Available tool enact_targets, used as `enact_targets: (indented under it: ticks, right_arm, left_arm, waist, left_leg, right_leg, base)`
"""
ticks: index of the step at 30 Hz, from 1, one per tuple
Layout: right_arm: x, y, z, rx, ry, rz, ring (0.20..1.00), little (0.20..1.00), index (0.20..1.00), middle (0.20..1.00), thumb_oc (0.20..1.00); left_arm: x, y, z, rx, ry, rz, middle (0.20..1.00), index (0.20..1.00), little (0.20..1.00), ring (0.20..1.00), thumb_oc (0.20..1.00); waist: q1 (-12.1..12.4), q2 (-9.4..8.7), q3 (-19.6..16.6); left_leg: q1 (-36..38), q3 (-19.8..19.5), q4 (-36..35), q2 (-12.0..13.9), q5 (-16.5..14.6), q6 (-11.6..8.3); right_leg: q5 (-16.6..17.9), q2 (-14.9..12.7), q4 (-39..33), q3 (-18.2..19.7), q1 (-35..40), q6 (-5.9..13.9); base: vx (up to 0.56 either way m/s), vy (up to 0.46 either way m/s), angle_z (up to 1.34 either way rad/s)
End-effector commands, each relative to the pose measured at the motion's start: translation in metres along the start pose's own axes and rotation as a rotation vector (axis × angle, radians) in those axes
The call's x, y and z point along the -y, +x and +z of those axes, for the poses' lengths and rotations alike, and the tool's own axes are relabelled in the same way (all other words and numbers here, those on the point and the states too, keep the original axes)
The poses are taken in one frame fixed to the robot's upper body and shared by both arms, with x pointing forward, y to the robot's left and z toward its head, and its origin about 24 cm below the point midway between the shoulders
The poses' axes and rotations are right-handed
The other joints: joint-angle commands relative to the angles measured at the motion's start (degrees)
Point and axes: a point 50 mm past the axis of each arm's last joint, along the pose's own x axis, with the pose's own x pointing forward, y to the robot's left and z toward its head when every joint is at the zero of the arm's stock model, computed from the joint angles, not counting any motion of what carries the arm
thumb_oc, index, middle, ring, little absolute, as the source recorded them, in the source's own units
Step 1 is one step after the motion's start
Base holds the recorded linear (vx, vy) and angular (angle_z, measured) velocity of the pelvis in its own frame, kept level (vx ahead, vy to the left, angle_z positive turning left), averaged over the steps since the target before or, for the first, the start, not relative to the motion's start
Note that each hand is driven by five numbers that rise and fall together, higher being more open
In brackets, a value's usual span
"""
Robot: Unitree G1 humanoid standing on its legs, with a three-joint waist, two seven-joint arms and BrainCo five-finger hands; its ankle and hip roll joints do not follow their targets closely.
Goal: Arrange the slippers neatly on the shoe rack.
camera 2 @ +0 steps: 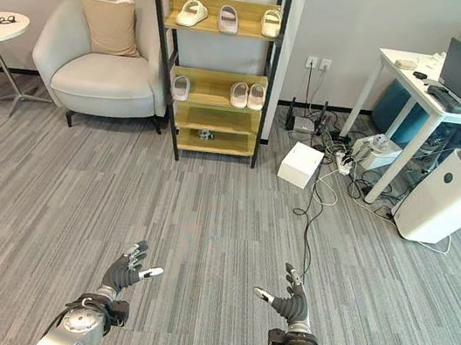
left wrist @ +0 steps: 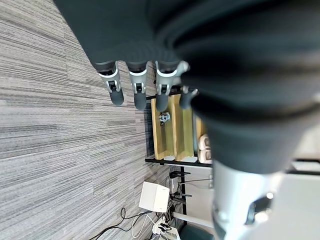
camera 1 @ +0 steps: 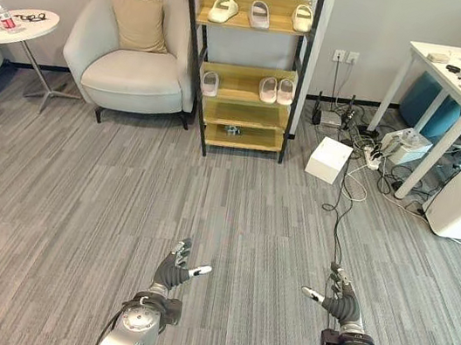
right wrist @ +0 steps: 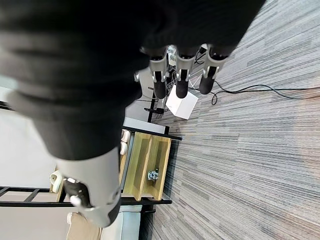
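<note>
Both my hands are empty right now: left hand [camera 1: 171,272] and right hand [camera 1: 339,304] hang low over bare floor, fingers relaxed and spread, holding nothing. The slippers [camera 1: 259,13] already sit on the shoe rack [camera 1: 237,121], well ahead of my fingertips, three on the top shelf and three on the middle one, with a gap between the single [camera 1: 210,82] and the pair [camera 1: 277,90]. My worry is the cable [camera 1: 339,210] running just past my right hand; stepping forward could snag it. There's lots of open floor straight ahead, with the armchair [camera 1: 130,58] crowding the rack's left edge.
</note>
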Motion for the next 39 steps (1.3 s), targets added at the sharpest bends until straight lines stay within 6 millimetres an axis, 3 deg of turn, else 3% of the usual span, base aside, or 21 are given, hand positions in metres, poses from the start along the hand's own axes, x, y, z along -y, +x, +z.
enact_targets:
  ticks: [1,19,28,32,34,36,37,38,39]
  right_arm:
    - [0.006,0.009,0.022,0.113,-0.028,-0.005,1.000,1.000,1.000,1.000,1.000]
    - [0.005,-0.001,0.000,0.021,-0.027,0.013,1.000,1.000,1.000,1.000,1.000]
    - [-0.001,0.003,0.004,0.033,-0.067,0.042,1.000,1.000,1.000,1.000,1.000]
    - [0.006,0.008,0.009,0.050,-0.079,0.021,1.000,1.000,1.000,1.000,1.000]
    - [0.011,0.010,0.012,0.060,-0.085,0.006,1.000,1.000,1.000,1.000,1.000]
    - [0.014,0.012,0.012,0.056,-0.089,-0.012,1.000,1.000,1.000,1.000,1.000]
    - [0.015,0.012,0.013,0.055,-0.104,-0.011,1.000,1.000,1.000,1.000,1.000]
    - [0.015,0.012,0.013,0.054,-0.104,-0.011,1.000,1.000,1.000,1.000,1.000]
    - [0.016,0.011,0.012,0.056,-0.094,-0.016,1.000,1.000,1.000,1.000,1.000]
  left_arm:
    - [-0.007,0.011,0.021,0.100,0.002,0.019,1.000,1.000,1.000,1.000,1.000]
    - [-0.012,0.003,0.019,0.105,0.084,-0.017,1.000,1.000,1.000,1.000,1.000]
    - [-0.015,0.004,0.021,0.109,0.074,0.007,1.000,1.000,1.000,1.000,1.000]
    - [-0.021,0.001,0.025,0.129,0.085,0.011,1.000,1.000,1.000,1.000,1.000]
    - [-0.027,-0.001,0.024,0.128,0.100,0.019,1.000,1.000,1.000,1.000,1.000]
    - [-0.033,0.000,0.023,0.117,0.109,0.039,1.000,1.000,1.000,1.000,1.000]
    - [-0.037,0.001,0.022,0.111,0.122,0.053,1.000,1.000,1.000,1.000,1.000]
    - [-0.037,0.001,0.022,0.110,0.122,0.053,1.000,1.000,1.000,1.000,1.000]
    - [-0.037,0.004,0.025,0.120,0.134,0.058,1.000,1.000,1.000,1.000,1.000]
  waist:
    - [-0.20,-1.56,0.52]
    - [-0.67,-1.67,1.83]
    - [-0.21,-2.25,2.89]
    - [-0.06,-2.41,3.20]
    - [-0.01,-2.12,3.80]
    - [0.34,-1.72,5.10]
    - [0.12,-1.58,6.36]
    - [0.09,-1.63,6.37]
    - [-0.52,-1.41,7.17]
  left_leg:
    - [3.68,-2.43,0.01,-0.34,-10.65,0.05]
    - [2.46,-1.24,0.01,-0.23,-10.58,-0.18]
    - [1.39,-1.07,0.01,-0.12,-10.35,0.10]
    - [0.60,-1.46,0.01,-0.69,-10.57,0.77]
    - [0.42,-1.55,0.01,-0.95,-10.92,1.62]
    - [0.06,-1.46,0.27,-1.33,-11.19,2.42]
    - [-0.01,-1.08,1.19,-1.87,-11.73,3.37]
    - [0.09,-1.13,1.25,-1.95,-11.92,3.39]
    - [0.51,-1.39,1.23,-2.09,-12.03,3.57]
  right_leg:
    - [-11.23,-2.01,0.10,1.36,5.45,2.80]
    - [-11.09,-2.12,0.10,1.17,4.01,3.26]
    - [-10.85,-1.85,0.10,2.00,2.81,3.46]
    - [-10.74,-2.29,0.10,1.72,2.62,3.95]
    - [-11.18,-2.68,4.01,1.81,0.67,4.39]
    - [-12.02,-2.96,12.55,1.62,-4.12,5.84]
    - [-9.74,-3.74,21.66,1.69,-8.97,7.46]
    - [-10.06,-3.83,21.93,1.68,-8.94,7.52]
    - [-8.69,-3.92,28.14,2.31,-12.48,7.28]
  base:
    - [0.00,0.000,0.00]
    - [0.01,-0.001,0.00]
    - [0.04,0.007,-0.02]
    - [0.08,0.125,-0.03]
    - [0.04,0.182,-0.01]
    - [0.00,0.228,-0.10]
    - [0.01,0.147,-0.20]
    - [0.07,0.189,-0.27]
    - [0.15,0.094,-0.03]
